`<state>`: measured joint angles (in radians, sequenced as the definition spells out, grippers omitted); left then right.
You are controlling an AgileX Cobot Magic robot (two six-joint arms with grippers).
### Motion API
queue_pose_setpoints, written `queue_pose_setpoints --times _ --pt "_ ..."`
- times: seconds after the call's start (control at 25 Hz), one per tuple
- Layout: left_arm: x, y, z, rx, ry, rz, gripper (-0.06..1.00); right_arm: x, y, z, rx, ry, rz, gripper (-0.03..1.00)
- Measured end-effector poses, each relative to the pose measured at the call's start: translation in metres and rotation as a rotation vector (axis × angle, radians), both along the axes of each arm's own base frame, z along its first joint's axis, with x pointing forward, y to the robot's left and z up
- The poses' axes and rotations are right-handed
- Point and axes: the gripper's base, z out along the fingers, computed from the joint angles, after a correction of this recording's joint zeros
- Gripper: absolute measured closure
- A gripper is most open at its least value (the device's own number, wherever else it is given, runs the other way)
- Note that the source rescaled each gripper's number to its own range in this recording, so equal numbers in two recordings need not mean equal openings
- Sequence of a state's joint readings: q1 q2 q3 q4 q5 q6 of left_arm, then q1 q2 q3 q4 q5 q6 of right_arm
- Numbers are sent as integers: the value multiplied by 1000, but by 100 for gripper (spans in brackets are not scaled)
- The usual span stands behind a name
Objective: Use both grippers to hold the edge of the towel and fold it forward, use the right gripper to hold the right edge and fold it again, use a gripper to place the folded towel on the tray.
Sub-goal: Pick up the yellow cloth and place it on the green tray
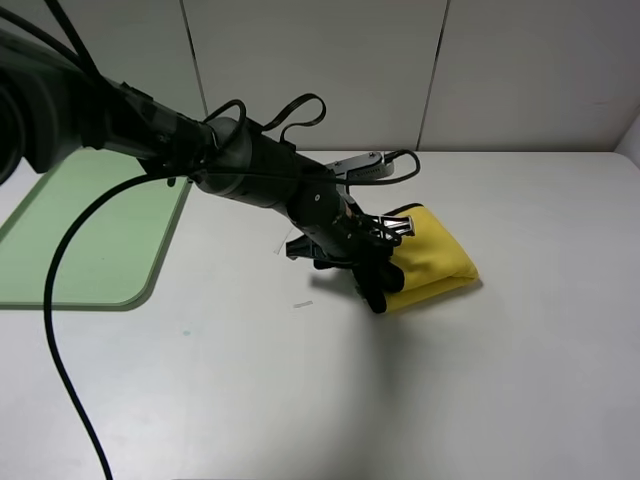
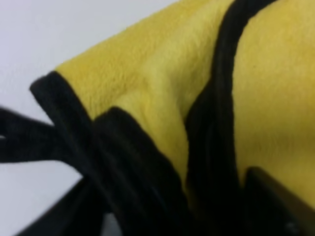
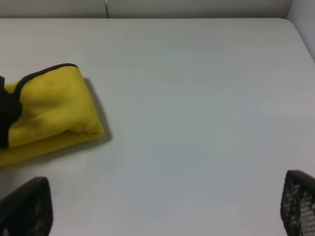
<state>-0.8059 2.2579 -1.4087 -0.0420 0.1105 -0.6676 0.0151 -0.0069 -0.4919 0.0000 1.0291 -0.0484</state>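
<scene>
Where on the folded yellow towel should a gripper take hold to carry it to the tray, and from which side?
Grip the towel at its stacked, black-bound open edges, coming from the tray side, where the left gripper already sits. One pinch there probably catches every layer; the far side is a rounded fold.

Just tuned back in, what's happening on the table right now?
The left gripper is at the near-left end of the folded yellow towel, its fingers closed on the layers. The towel lies on the white table, not on the green tray at far left. The right gripper is open and empty, off to the side.
</scene>
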Motion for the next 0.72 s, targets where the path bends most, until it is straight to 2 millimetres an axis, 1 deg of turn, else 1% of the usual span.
queue_pose_setpoints --times 0.16,0.4,0.44,0.72 --pt "0 0 -3 3 6 3 58 0 0 0 0 0 0 -3" --pt "0 0 -3 0 11 9 83 0 0 0 0 0 0 -3" --pt "0 0 -3 0 11 9 85 0 0 0 0 0 0 -3" --pt "0 0 -3 0 10 9 85 0 0 0 0 0 0 -3"
